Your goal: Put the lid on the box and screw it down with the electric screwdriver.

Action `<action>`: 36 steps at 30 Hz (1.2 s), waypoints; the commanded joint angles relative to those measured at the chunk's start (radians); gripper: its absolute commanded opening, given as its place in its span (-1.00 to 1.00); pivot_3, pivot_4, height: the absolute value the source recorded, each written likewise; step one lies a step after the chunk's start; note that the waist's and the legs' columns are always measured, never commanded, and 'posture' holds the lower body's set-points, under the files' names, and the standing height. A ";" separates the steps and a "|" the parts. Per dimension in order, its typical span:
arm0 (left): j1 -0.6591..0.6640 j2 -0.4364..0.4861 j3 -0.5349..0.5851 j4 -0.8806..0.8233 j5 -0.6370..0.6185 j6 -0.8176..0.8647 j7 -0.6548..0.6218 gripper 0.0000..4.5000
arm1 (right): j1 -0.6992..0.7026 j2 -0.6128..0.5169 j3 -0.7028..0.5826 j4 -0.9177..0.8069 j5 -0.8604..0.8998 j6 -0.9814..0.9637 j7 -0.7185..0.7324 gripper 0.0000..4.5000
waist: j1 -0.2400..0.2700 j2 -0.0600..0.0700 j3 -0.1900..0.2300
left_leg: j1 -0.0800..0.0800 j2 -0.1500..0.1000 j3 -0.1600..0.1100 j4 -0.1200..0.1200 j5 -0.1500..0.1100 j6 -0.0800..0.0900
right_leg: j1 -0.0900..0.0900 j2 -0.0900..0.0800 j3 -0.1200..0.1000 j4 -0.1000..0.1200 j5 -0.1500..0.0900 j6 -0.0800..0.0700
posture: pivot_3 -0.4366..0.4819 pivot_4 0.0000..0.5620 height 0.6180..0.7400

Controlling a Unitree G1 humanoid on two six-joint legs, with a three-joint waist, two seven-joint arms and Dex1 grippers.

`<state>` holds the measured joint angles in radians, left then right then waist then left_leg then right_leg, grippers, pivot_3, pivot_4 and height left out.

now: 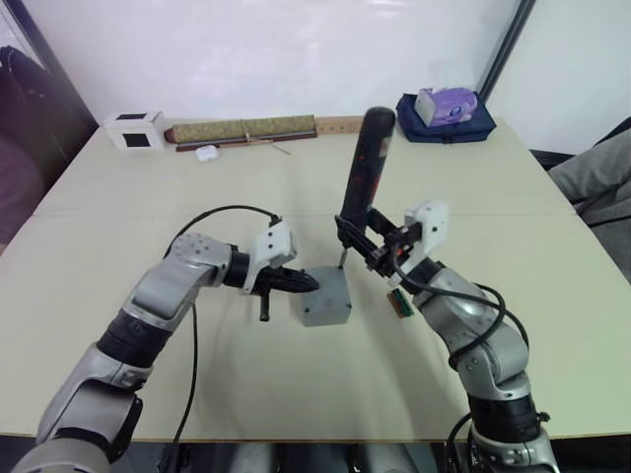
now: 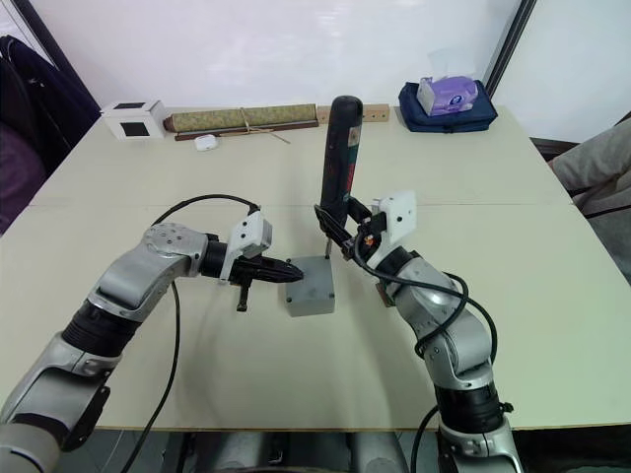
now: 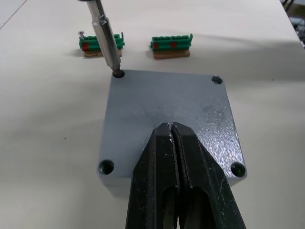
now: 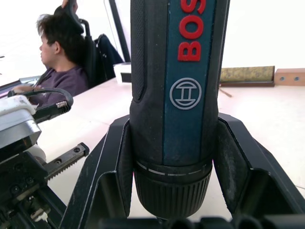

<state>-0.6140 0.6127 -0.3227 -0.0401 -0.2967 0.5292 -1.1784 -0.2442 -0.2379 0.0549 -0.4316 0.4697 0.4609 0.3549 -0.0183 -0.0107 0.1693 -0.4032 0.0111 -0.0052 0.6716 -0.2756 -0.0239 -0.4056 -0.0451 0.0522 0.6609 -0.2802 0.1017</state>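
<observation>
The left gripper (image 3: 172, 131) rests with its fingers pressed together, holding nothing, tips on the lid (image 3: 167, 109) — which sits flat atop the box (image 1: 324, 313) at mid-table. The right gripper (image 4: 174, 157) clamps the electric screwdriver (image 1: 363, 168) upright, its bit in the lid's far corner hole — to the right of the box lie two green terminal strips (image 3: 171, 44).
</observation>
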 commanded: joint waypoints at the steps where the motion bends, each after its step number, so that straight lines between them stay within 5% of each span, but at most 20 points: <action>1: 0.023 0.011 -0.023 0.013 0.033 0.001 -0.005 -1.00 | 0.059 -0.015 0.057 0.020 -0.043 0.039 0.003 -0.21 | -0.002 -0.002 -0.002 | 0.006 0.000 0.001 -0.004 0.000 0.000 | 0.005 0.000 0.000 -0.002 0.000 0.000 | -0.05 -0.47 1.00; 4: 0.027 0.008 -0.027 0.008 0.038 0.001 -0.003 -1.00 | 0.069 -0.024 0.078 0.036 -0.069 0.068 -0.010 -0.21 | -0.002 -0.003 -0.005 | 0.016 0.001 0.000 -0.008 0.000 0.000 | 0.015 0.001 0.000 -0.006 -0.002 -0.002 | -0.05 -0.47 1.00; 36: 0.030 -0.027 -0.023 0.000 0.047 0.006 0.007 -1.00 | 0.053 -0.055 0.122 0.121 -0.101 0.139 0.031 -0.21 | 0.000 -0.007 -0.029 | 0.017 0.004 -0.001 -0.010 -0.001 0.002 | 0.016 0.001 -0.001 -0.009 -0.003 -0.005 | -0.05 -0.47 1.00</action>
<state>-0.5919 0.5858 -0.3373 -0.0408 -0.2628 0.5347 -1.1738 -0.2550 -0.2764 0.1178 -0.4169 0.3937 0.4967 0.3743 -0.0184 -0.0176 0.1400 -0.3865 0.0148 -0.0059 0.6620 -0.2770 -0.0219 -0.3893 -0.0441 0.0515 0.6513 -0.2835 0.0964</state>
